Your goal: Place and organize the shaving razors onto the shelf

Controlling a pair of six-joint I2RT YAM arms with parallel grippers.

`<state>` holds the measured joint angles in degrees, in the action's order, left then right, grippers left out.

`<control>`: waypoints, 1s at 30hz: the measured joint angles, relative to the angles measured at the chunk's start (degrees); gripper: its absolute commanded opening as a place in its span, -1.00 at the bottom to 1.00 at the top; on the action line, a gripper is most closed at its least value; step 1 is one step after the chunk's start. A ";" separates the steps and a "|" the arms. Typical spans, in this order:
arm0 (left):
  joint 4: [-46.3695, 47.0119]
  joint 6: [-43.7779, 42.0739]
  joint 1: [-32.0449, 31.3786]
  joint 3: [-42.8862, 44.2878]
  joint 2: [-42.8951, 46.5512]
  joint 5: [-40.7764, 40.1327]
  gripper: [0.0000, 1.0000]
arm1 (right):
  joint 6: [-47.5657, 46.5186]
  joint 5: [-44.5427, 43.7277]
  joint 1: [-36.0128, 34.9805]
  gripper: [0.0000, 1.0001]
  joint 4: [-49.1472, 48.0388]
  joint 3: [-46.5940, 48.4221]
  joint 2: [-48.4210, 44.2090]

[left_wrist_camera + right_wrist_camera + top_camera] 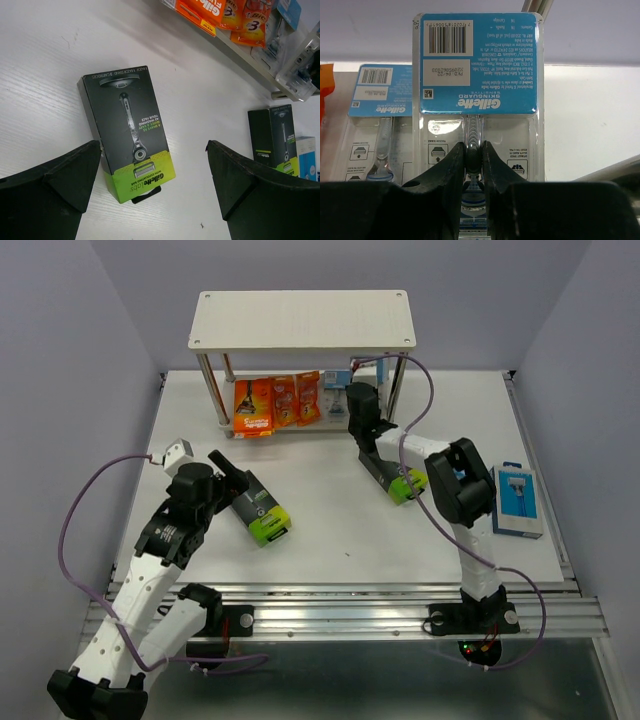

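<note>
My left gripper (232, 476) hangs open over a black-and-lime-green razor box (130, 130) lying flat on the table; its fingers (60, 180) stand either side of the box's green end without touching it. My right gripper (474, 155) is shut on a light-blue blister card (479, 75), pinching the razor's bulge in the clear plastic. It holds the card upright at the right end of the shelf's (300, 320) lower board. A second blister card (377, 115) stands just left of it. Orange flat packs (275, 403) lean on the lower board.
Another black-and-green box (403, 483) lies under my right arm. A blue box with a white panel (519, 500) lies near the table's right edge. A silver shelf post (540, 6) rises just behind the held card. The shelf's top board is bare.
</note>
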<state>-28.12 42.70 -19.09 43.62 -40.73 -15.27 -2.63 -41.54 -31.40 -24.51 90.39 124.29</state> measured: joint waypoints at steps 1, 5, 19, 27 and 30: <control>0.00 0.00 0.00 0.00 0.07 -0.02 0.98 | 0.00 0.02 0.00 -0.79 0.02 0.04 0.42; 0.00 0.04 0.00 0.00 0.09 -0.02 0.98 | -0.24 -0.04 0.11 -0.75 0.11 1.33 1.73; 0.00 0.02 0.09 0.00 -0.33 -0.20 0.98 | -0.68 -0.68 0.79 0.11 0.48 6.08 4.92; 0.00 0.02 0.09 0.00 -0.85 -0.20 0.98 | -0.33 -1.57 1.77 0.34 1.03 6.64 5.18; 0.00 0.04 0.09 0.00 -0.87 -0.17 0.98 | 0.98 -1.44 1.77 0.38 1.97 6.62 5.07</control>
<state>-28.12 42.74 -19.00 43.62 -41.60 -15.44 -1.65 -42.98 -29.63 -22.55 97.01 129.36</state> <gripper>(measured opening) 0.986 0.669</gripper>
